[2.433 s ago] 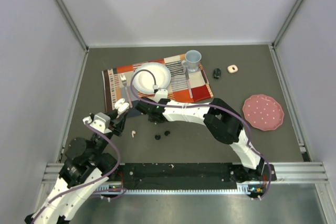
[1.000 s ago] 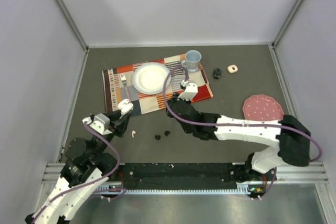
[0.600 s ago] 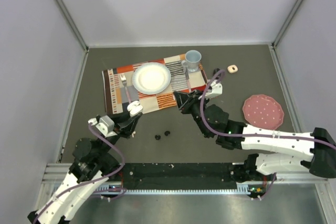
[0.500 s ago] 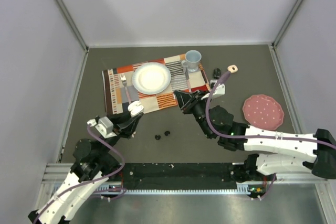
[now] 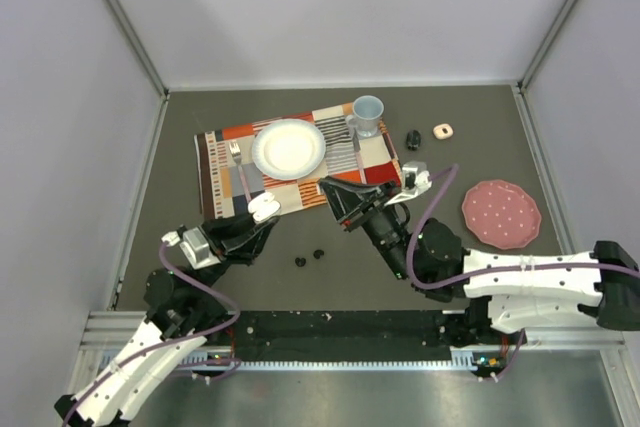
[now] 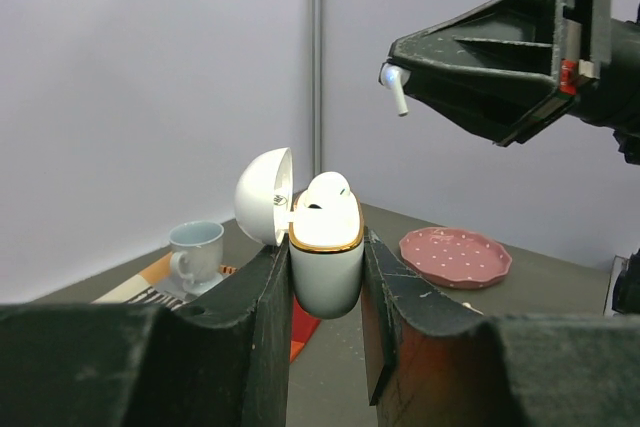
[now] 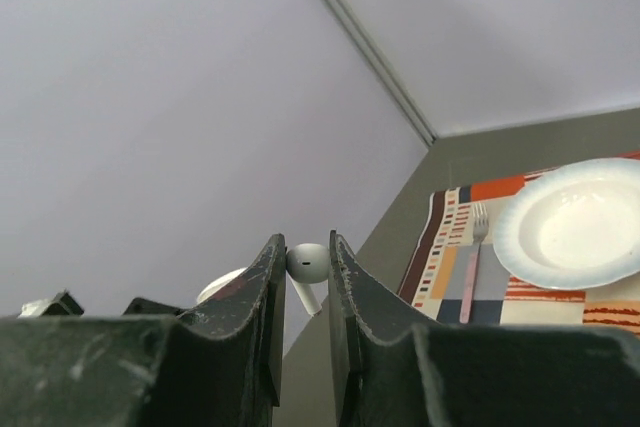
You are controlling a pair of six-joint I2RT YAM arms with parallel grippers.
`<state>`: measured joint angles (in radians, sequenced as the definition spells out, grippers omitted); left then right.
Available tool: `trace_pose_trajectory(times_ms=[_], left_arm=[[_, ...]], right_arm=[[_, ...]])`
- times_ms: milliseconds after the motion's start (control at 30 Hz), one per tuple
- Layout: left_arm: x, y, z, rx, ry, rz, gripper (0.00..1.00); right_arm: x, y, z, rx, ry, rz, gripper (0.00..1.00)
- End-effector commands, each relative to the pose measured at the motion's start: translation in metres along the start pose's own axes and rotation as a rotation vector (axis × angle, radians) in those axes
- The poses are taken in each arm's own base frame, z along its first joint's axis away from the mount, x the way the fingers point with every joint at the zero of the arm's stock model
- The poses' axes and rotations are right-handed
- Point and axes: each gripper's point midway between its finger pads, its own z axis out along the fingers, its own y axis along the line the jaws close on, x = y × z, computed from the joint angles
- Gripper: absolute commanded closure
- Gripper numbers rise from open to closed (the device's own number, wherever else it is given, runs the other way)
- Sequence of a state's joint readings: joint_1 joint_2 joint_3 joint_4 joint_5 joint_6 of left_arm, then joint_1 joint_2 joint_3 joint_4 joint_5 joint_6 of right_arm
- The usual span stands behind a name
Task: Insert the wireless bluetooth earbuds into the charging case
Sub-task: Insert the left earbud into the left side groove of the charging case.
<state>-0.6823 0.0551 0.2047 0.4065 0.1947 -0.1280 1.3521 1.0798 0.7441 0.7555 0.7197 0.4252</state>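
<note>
My left gripper (image 6: 326, 259) is shut on a white charging case (image 6: 326, 272) with a gold rim, held upright above the table. Its lid (image 6: 264, 196) is hinged open to the left and one white earbud (image 6: 327, 192) sits in it. My right gripper (image 7: 305, 247) is shut on a white stemmed earbud (image 7: 307, 263), stem down. In the left wrist view that earbud (image 6: 396, 84) hangs above and to the right of the case, apart from it. From above, the case (image 5: 265, 207) is left of the right gripper (image 5: 328, 187). Two black earbuds (image 5: 300, 261) (image 5: 318, 253) lie on the table.
A patterned placemat (image 5: 225, 152) carries a white plate (image 5: 289, 148), a fork (image 5: 238, 162) and a pale blue cup (image 5: 367, 114). A small black item (image 5: 412, 138) and a pinkish one (image 5: 442, 131) lie at the back right. A pink dotted plate (image 5: 500, 214) sits at the right.
The right arm has swung round so its gripper, still holding the white earbud, now points left at the case. The left gripper has moved the open case up and to the right.
</note>
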Motion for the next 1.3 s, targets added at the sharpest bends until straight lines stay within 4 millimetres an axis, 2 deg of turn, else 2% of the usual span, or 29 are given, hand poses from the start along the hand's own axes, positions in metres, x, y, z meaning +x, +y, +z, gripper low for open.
trace_pose_trajectory(times_ms=[0,233,533,1033,1267], left_arm=[[-0.017,-0.004,0.004,0.020,-0.072,0.002,1.00],[-0.009,-0.001,0.006,0.014,-0.049,0.000,1.00],[-0.003,-0.001,0.008,0.014,-0.030,-0.008,1.00],[-0.006,-0.006,0.009,0.038,-0.040,-0.022,1.00],[-0.009,-0.005,0.009,0.034,-0.049,-0.022,1.00]], right_arm=[[-0.013,0.040,-0.001,-0.111,-0.061,-0.012,1.00],[-0.002,0.072,0.000,-0.189,-0.043,-0.034,1.00],[0.014,0.093,0.004,-0.235,-0.046,-0.093,1.00],[0.048,0.109,0.019,-0.251,0.001,-0.145,1.00],[0.058,0.106,0.021,-0.243,0.020,-0.157,1.00]])
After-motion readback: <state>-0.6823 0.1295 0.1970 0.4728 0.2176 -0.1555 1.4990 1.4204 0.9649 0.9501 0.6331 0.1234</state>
